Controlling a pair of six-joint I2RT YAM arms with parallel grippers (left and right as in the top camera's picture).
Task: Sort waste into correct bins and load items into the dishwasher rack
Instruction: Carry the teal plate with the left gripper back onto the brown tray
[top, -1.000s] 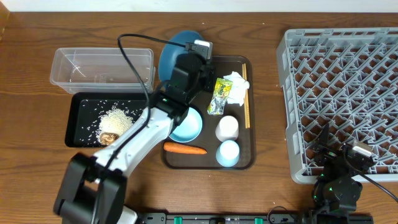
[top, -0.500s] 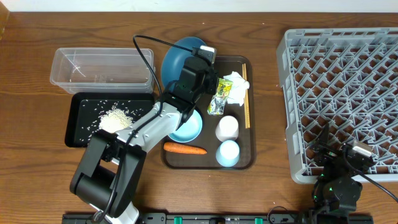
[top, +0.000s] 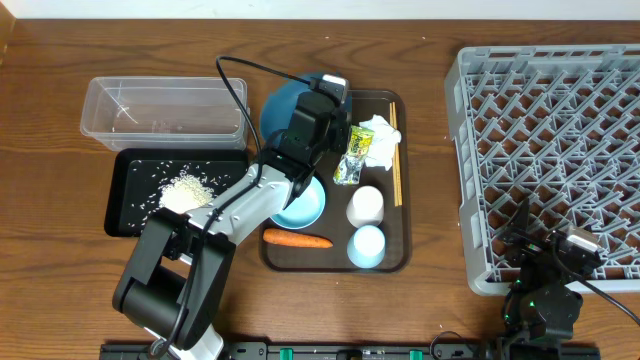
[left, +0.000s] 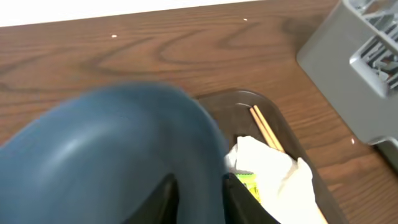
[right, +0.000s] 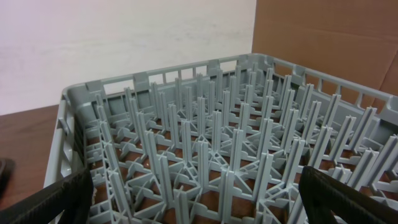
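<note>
My left gripper (top: 313, 100) is opening at the rim of the dark-blue plate (top: 282, 100), which is tilted above the back left corner of the brown tray (top: 400, 255). In the left wrist view the plate (left: 112, 149) fills the left side, with the fingers (left: 199, 199) opening at its edge. On the tray lie the light-blue bowl (top: 303, 207), two pale cups (top: 365, 205) (top: 367, 246), a carrot (top: 297, 239), a green-yellow wrapper (top: 350, 156), white tissue (top: 378, 140) and chopsticks (top: 396, 165). Rice (top: 185, 190) lies in the black tray (top: 125, 200). The brown lump is hidden.
The clear tub (top: 165, 110) stands behind the black tray. The grey rack (top: 560, 150) fills the right side. My right gripper (top: 545, 272) is open at the rack's front edge, its fingers (right: 199, 199) spread wide before the pegs (right: 205, 149).
The left arm has swung its elbow in toward the brown tray and the plate has shifted slightly right and lower. The right arm has not moved.
</note>
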